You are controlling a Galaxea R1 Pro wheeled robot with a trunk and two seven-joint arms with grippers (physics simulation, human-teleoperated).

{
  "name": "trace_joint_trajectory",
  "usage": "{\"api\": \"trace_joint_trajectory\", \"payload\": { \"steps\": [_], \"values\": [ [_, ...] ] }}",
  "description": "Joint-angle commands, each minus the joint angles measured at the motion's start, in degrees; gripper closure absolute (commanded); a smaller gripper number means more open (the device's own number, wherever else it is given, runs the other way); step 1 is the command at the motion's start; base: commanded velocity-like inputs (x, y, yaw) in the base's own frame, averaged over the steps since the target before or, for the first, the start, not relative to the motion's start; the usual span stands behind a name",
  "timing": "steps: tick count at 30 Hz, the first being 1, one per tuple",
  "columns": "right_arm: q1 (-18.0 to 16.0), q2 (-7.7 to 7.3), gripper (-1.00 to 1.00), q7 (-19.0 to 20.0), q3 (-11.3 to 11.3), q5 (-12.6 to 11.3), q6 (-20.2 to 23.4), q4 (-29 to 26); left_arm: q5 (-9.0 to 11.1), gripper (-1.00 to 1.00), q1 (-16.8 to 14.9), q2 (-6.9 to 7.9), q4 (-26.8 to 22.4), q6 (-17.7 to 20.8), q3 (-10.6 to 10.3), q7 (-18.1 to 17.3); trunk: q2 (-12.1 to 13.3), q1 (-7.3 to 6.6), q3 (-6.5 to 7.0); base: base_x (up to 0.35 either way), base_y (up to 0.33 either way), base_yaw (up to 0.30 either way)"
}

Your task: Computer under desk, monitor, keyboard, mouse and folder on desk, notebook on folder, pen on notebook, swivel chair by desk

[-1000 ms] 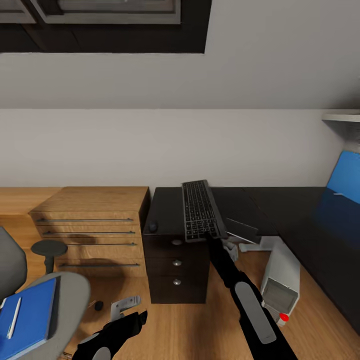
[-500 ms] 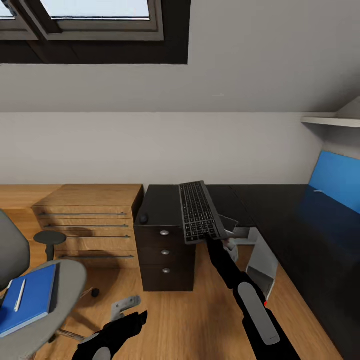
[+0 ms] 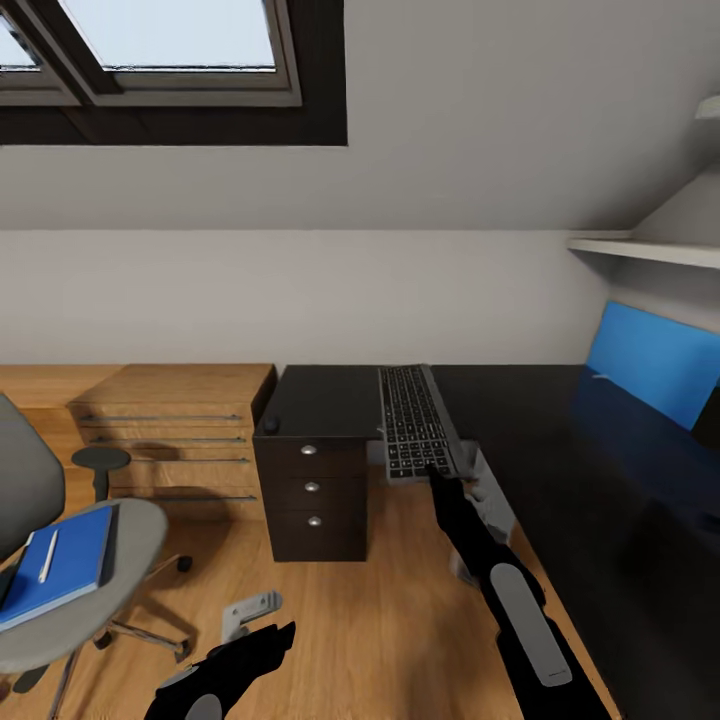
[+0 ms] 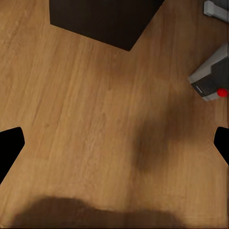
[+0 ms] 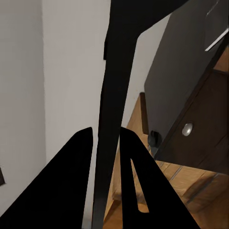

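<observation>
Keyboard (image 3: pixel 415 420): slim rigid slab, light but long, so an end grip lets it lever and slip; hold near edge square (judgement). Right gripper (image 5: pixel 106 140) is clamped on its near short end, w/ fingers (image 5: pixel 76 162) either side of the thin edge. Board hangs over desk (image 3: pixel 325 400) front edge, beside drawer unit. Left gripper (image 4: pixel 114 143) fingers apart, over bare floor.

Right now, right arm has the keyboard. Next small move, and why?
Probably keep the keyboard gripped and held up while the base carries it on toward the monitor. The right pincer grips its near end, that end juts past the desk's front edge, and the right wrist view shows it edge-on between the fingers.
</observation>
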Motion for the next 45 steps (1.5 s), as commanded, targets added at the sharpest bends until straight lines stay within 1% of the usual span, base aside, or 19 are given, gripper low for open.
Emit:
{"api": "trace_joint_trajectory", "payload": {
  "steps": [1, 6, 13, 23, 30, 42, 44, 45],
  "values": [
    [0.0, 0.01, 1.00, 0.2, -0.1, -0.6, 0.2, 0.0, 0.6, -1.00, -0.1, 0.05, -0.1, 0.0, -0.1, 0.6, 0.4, -0.26, 0.12, -0.280, -0.234, 0.000],
    [0.0, -0.14, 1.00, 0.2, -0.2, -0.6, 0.2, 0.0, 0.5, -1.00, -0.1, 0.08, -0.1, 0.0, -0.1, 0.6, 2.4, -1.36, 1.02, -0.280, -0.234, 0.000],
    [0.0, -1.10, 1.00, 0.3, -0.2, -0.6, 0.2, 0.0, 0.4, -1.00, -0.1, 0.13, -0.1, 0.0, -0.1, 0.6, 5.2, -2.89, 2.28, -0.280, -0.234, 0.000],
    [0.0, -1.25, 1.00, 0.3, -0.2, -0.7, 0.2, 0.0, 0.3, -1.00, -0.1, 0.14, -0.1, 0.0, -0.1, 0.6, 9.2, -5.09, 4.07, -0.280, -0.219, 0.000],
    [0.0, -1.28, 1.00, 0.3, -0.2, -2.4, 0.2, 0.1, 0.4, -1.00, -0.1, 0.14, -0.1, 0.0, -0.1, 0.6, 12.0, -6.63, 5.33, -0.280, -0.212, 0.000],
    [0.0, -1.27, 1.00, 0.3, -0.2, -2.8, 0.2, 0.1, 0.3, -1.00, -0.1, 0.14, -0.1, 0.0, -0.1, 0.6, 16.8, -9.26, 7.48, -0.280, -0.212, 0.000],
    [0.0, -1.48, 1.00, 0.4, -0.2, -2.9, 0.3, 0.1, 0.3, -1.00, -0.1, 0.14, -0.1, 0.0, -0.1, 0.7, 17.6, -9.70, 7.84, -0.280, -0.222, 0.000],
    [0.0, -1.96, 1.00, 0.4, -0.1, -2.9, 0.3, 0.2, 0.3, -1.00, -0.1, 0.14, -0.1, 0.0, -0.1, 0.7, 18.0, -9.92, 8.02, -0.280, -0.228, 0.000]
  ]
}}
